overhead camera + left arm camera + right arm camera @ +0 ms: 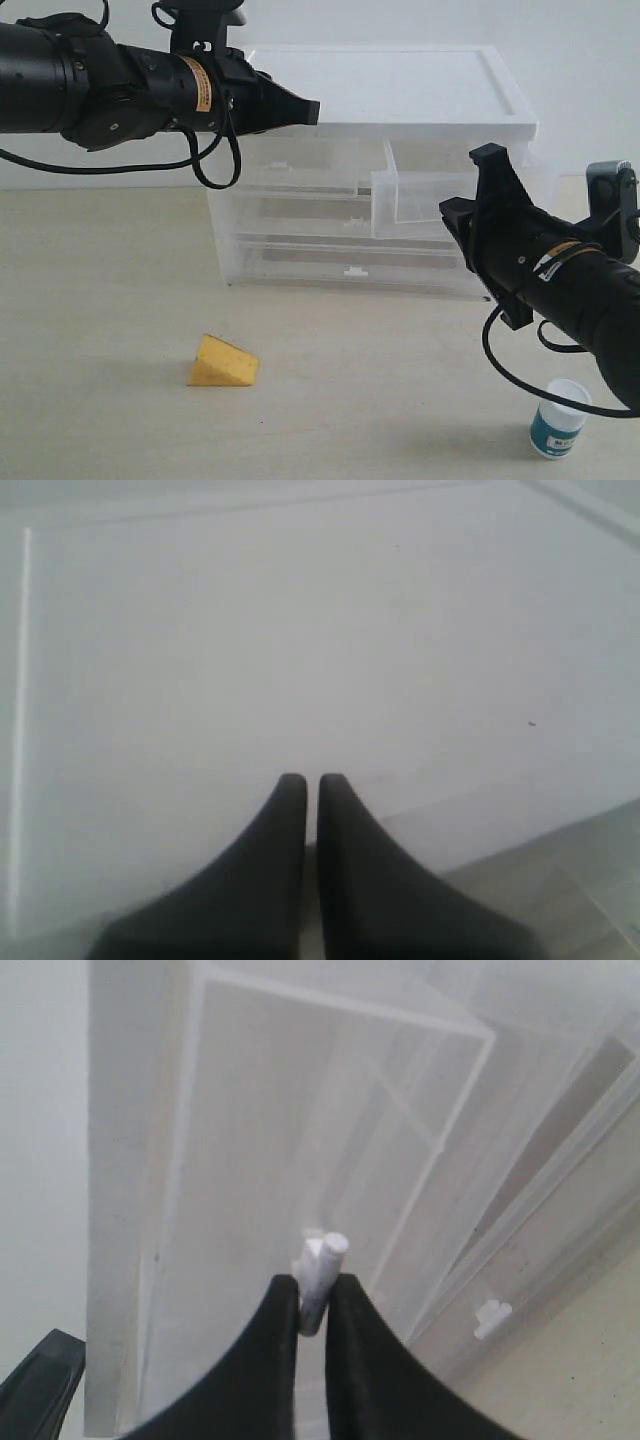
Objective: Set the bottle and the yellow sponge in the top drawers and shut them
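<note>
The yellow sponge [222,362] lies on the table in front of the drawer unit [400,90], left of centre. The bottle [558,418] stands upright near the front right corner, below my right arm. The top right drawer [410,195] is pulled partly out. My right gripper [448,212] is shut on that drawer's little white handle [322,1270], which shows between the fingertips of the right gripper [314,1282]. The top left drawer [300,165] sits pushed in. My left gripper [314,110] hovers shut and empty over the unit's white top [300,630]; the left gripper [312,780] holds nothing.
Two full-width drawers sit below the top ones, the lowest with a small white handle [352,271], the same handle [490,1317] in the right wrist view. A pale wall stands behind the unit. The tabletop [100,330] stretches to the left and front.
</note>
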Controlling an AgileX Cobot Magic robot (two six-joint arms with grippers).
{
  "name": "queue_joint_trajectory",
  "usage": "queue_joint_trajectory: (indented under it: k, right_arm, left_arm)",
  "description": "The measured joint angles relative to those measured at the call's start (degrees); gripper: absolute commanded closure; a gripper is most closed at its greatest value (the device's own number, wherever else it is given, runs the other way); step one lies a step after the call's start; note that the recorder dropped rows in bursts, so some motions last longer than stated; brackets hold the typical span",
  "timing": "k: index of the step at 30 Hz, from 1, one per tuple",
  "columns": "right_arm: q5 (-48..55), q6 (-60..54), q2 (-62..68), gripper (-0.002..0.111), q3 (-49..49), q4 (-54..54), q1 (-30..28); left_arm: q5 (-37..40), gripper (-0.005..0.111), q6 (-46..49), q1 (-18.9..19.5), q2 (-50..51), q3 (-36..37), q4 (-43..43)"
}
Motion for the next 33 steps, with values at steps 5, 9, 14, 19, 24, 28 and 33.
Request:
queue_joint_trajectory:
  k: [5, 9, 14, 19, 24, 28, 33]
  right_arm:
    - [-0.2, 0.0, 0.0, 0.108, 0.1, -0.2, 0.0]
    - [0.0, 0.0, 0.0, 0.108, -0.1, -0.2, 0.0]
    - [0.0, 0.0, 0.0, 0.108, -0.1, 0.1, 0.0]
    - [0.0, -0.3, 0.0, 0.108, -0.1, 0.8, 0.0]
    - [0.0, -1.4, 0.0, 0.108, -0.1, 1.1, 0.0]
    - [0.0, -1.4, 0.0, 0.108, -0.1, 1.3, 0.0]
    - [0.0, -2.1, 0.0, 0.108, -0.1, 1.3, 0.0]
  left_arm:
    - [0.0, 0.103, -0.2, 0.0, 0.0, 0.0, 0.0]
    - [0.0, 0.103, -0.3, 0.0, -0.1, 0.0, 0.0]
    - [6.6, 0.103, 0.3, -0.2, -3.2, 0.4, 0.0]
    - [9.5, 0.103, 4.6, -2.1, -7.8, 2.1, -0.1]
    - [11.4, 0.103, 6.1, -6.5, -12.3, 6.5, -0.2]
    - [11.7, 0.103, 6.2, -8.4, -12.4, 8.6, -1.0]
    - [5.0, 0.103, 6.3, -8.5, -10.1, 9.0, -3.1]
